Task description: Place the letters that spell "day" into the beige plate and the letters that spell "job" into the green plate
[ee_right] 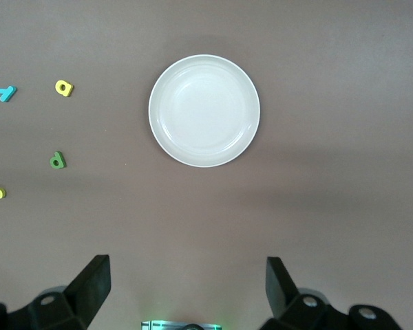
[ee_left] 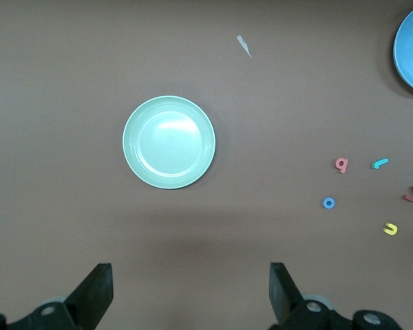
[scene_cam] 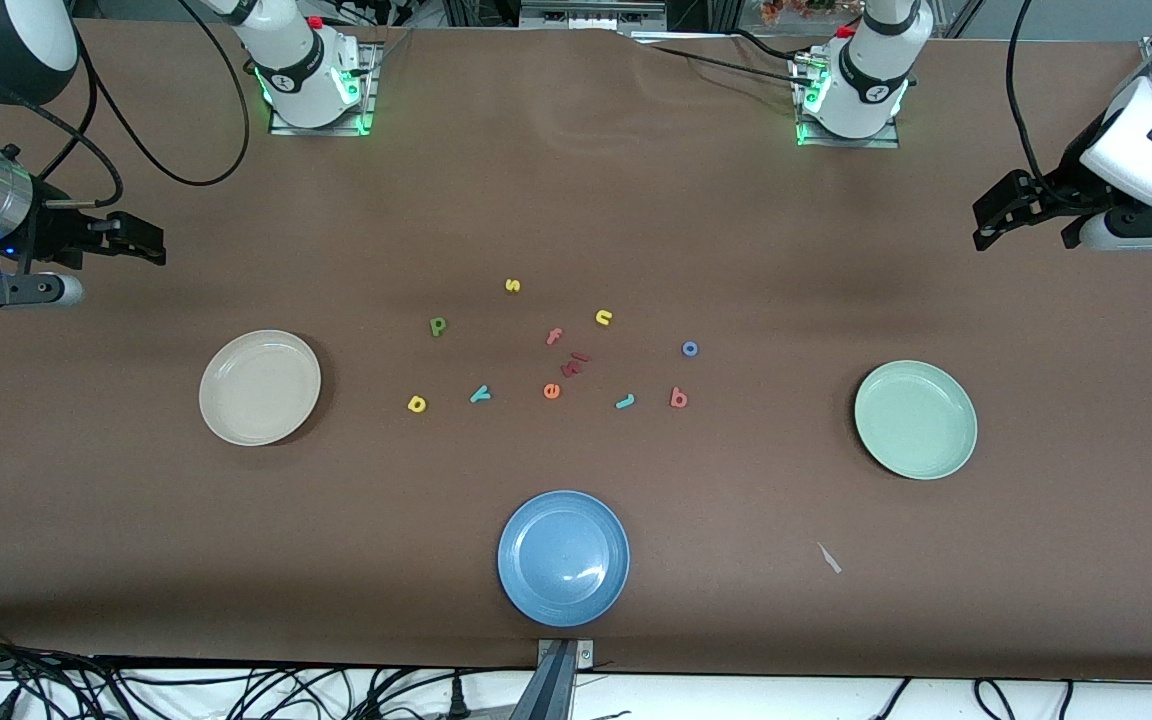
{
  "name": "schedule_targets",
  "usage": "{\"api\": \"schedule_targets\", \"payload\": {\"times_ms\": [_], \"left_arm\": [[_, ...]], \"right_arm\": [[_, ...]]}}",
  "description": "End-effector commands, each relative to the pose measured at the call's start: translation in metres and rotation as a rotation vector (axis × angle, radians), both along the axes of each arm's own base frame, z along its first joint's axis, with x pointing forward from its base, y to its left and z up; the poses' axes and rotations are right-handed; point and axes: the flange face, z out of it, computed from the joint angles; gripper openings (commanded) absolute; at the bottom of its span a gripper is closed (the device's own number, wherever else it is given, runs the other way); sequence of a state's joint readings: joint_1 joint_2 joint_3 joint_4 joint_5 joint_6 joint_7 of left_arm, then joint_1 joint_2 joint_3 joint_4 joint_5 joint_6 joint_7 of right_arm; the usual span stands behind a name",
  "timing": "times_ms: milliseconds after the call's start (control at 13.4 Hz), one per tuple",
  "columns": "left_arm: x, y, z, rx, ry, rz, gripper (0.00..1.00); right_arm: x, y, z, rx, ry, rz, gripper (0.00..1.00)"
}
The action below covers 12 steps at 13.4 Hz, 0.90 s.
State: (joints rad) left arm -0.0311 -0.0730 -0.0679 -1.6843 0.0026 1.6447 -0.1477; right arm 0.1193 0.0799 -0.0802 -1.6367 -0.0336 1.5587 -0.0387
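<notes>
At the right arm's end of the table, the right hand (scene_cam: 151,243) hangs in the air above the bare brown table (scene_cam: 576,180), its fingers wide open and holding nothing. The beige plate (scene_cam: 260,387) lies near it, empty. Toward the middle of the table the foam letters are scattered. The olive-green d (scene_cam: 438,326), the yellow a (scene_cam: 417,404) and the teal y (scene_cam: 479,394) lie closest to the beige plate, all apart from each other. A yellow s (scene_cam: 512,285) lies farther from the front camera. Then come a salmon f (scene_cam: 554,336), an orange e (scene_cam: 552,391), some dark red pieces (scene_cam: 573,364) and a yellow n (scene_cam: 604,318). The blue plate (scene_cam: 563,558) lies nearer to the front camera than the letters. The teal j (scene_cam: 625,401), the pinkish-red b (scene_cam: 678,398) and the blue o (scene_cam: 690,348) lie toward the green plate (scene_cam: 915,419), which is empty. The left hand (scene_cam: 984,228) hangs above the table at the left arm's end, also fully open and empty.
</notes>
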Motion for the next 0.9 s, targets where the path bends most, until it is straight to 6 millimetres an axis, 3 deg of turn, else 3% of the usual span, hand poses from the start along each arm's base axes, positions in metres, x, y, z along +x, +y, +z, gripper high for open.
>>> {"api": "schedule_targets", "payload": {"times_ms": [0, 149, 820], "left_arm": [[0.006, -0.002, 0.013, 0.002, 0.016, -0.016, 1.0], [0.017, 0.0, 0.013, -0.003, 0.032, -0.013, 1.0], [0.013, 0.0, 0.009, 0.0, 0.061, -0.036, 1.0]], "right_arm": [[0.002, -0.001, 0.003, 0.016, -0.004, -0.002, 1.0], [0.002, -0.001, 0.003, 0.015, -0.004, -0.006, 1.0], [0.0, 0.0, 0.0, 0.014, 0.014, -0.007, 1.0]]}}
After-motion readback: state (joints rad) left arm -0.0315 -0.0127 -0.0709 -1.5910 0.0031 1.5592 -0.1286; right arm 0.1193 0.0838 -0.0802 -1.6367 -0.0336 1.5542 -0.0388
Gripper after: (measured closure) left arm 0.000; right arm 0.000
